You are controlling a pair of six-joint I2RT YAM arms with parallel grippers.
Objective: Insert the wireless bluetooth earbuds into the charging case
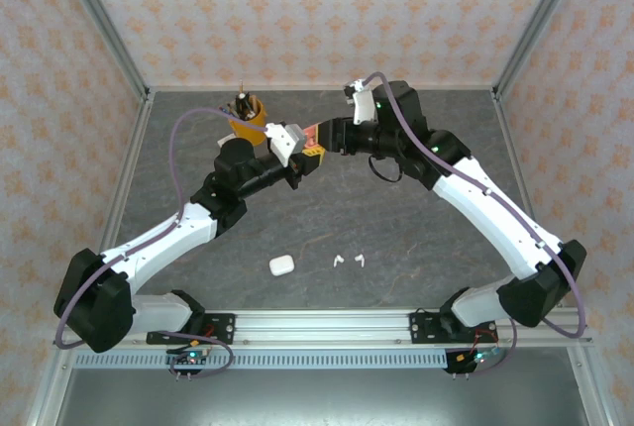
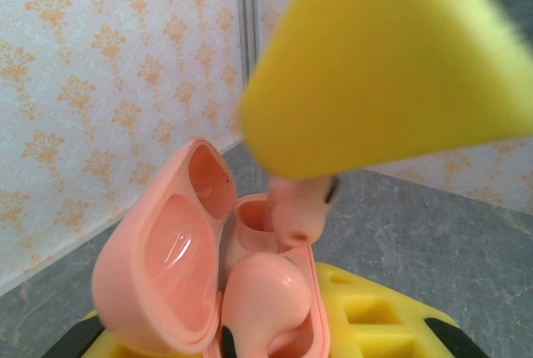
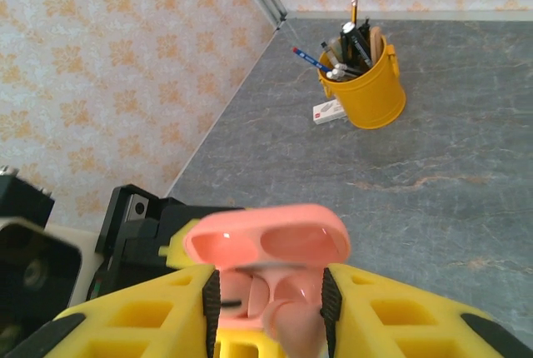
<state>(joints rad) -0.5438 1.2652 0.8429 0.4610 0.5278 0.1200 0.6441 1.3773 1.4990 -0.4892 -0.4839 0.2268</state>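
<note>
A salmon-pink charging case (image 3: 266, 241) hangs above the table with its lid open. My left gripper (image 3: 271, 300) is shut on its body, one yellow finger on each side. One pink earbud (image 2: 266, 291) sits in the case (image 2: 166, 266). A second pink earbud (image 2: 296, 208) is pinched in my right gripper (image 2: 308, 208), with its stem over the other socket. In the top view, both grippers (image 1: 302, 157) (image 1: 319, 139) meet at the table's middle around the case (image 1: 310, 135). A shut white case (image 1: 281, 266) and two white earbuds (image 1: 338, 261) (image 1: 360, 260) lie near the front edge.
A yellow cup of pens (image 3: 366, 83) stands at the back left, also visible in the top view (image 1: 248, 121). A small white box (image 3: 329, 111) lies beside it. Patterned walls enclose the grey table (image 1: 396, 218) on three sides.
</note>
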